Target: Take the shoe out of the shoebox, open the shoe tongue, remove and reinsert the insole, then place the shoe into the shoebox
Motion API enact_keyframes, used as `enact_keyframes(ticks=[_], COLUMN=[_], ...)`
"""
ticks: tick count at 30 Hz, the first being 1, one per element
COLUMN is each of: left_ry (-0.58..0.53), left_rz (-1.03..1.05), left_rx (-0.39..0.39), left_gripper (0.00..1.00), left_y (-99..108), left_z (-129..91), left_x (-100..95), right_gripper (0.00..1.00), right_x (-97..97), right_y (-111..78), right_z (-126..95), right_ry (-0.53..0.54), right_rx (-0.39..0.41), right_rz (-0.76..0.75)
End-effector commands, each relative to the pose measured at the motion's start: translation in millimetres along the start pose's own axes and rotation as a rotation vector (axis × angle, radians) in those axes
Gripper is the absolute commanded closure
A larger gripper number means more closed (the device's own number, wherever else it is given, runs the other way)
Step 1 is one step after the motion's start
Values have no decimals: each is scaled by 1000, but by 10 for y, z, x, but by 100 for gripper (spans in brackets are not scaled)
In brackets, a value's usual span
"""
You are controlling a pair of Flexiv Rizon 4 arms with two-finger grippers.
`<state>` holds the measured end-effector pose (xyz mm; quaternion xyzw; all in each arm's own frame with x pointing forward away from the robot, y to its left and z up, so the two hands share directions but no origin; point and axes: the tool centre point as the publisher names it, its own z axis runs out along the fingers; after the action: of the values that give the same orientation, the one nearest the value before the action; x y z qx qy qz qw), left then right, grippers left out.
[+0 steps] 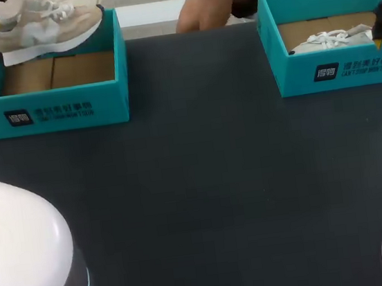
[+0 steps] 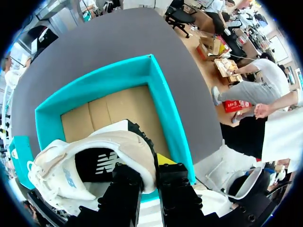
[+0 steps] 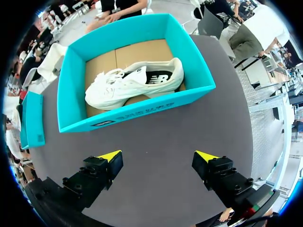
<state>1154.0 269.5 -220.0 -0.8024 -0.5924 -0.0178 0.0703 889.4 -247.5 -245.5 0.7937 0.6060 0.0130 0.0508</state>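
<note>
The shoe hangs above the left shoebox at eleven o'clock on the table, your left gripper pinching its heel collar. It looks light, soft-sided and stiffer underfoot, so it may swing; hold it by the padded heel. Your right gripper hovers with its fingers spread, short of the second shoebox at one o'clock.

Two shoeboxes and two shoes.
</note>
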Motion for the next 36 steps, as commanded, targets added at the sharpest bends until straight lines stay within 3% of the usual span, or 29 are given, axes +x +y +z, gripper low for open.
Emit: enact_keyframes(ticks=[1, 8, 24, 36], left_ry=[71, 37, 37, 89], left_rz=[-16, -88, -88, -190], left_rx=[-61, -112, -112, -172], left_gripper=[100, 100, 100, 100], left_y=[-495, -672, -672, -1388], left_z=[-514, -765, -765, -922], left_x=[-176, -223, -223, -777], right_gripper=[0, 0, 0, 0], right_x=[0, 0, 0, 0], right_y=[-7, -7, -7, -7], right_z=[1, 1, 1, 1], right_ry=[1, 1, 1, 1], right_rx=[-2, -2, -2, -2], right_rz=[1, 1, 1, 1])
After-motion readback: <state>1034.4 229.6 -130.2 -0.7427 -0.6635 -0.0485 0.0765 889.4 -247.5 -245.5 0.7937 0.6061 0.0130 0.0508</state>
